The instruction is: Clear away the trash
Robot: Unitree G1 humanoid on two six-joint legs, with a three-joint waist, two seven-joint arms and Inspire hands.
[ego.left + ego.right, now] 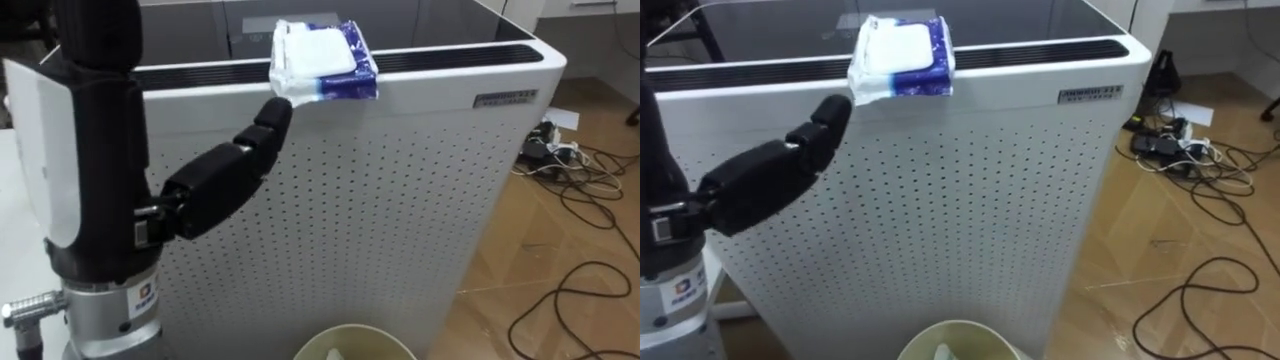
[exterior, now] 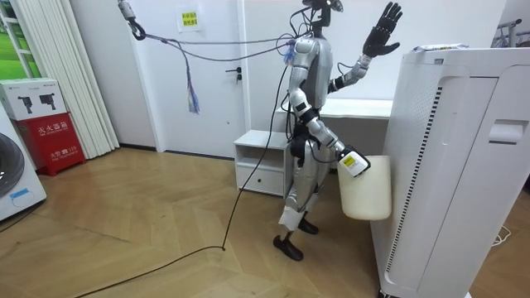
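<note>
A blue and white plastic packet [image 1: 325, 60] lies on the top front edge of a tall white perforated appliance [image 1: 400, 200]. My left hand [image 1: 225, 180] is raised before the appliance, open, its thumb tip just under the packet's left corner. I cannot tell whether the thumb touches it. In the room view I stand close to the appliance with the left hand [image 2: 383, 35] held high and spread. My right hand [image 2: 354, 163] is low, at the rim of a white bin [image 2: 364, 190]. The bin's rim [image 1: 355, 343] also shows at the bottom of the eye views.
Dark cables and a power strip [image 1: 570, 170] lie on the wooden floor to the right of the appliance. Behind me stand a white table [image 2: 356, 108] and a low white cabinet [image 2: 261, 161].
</note>
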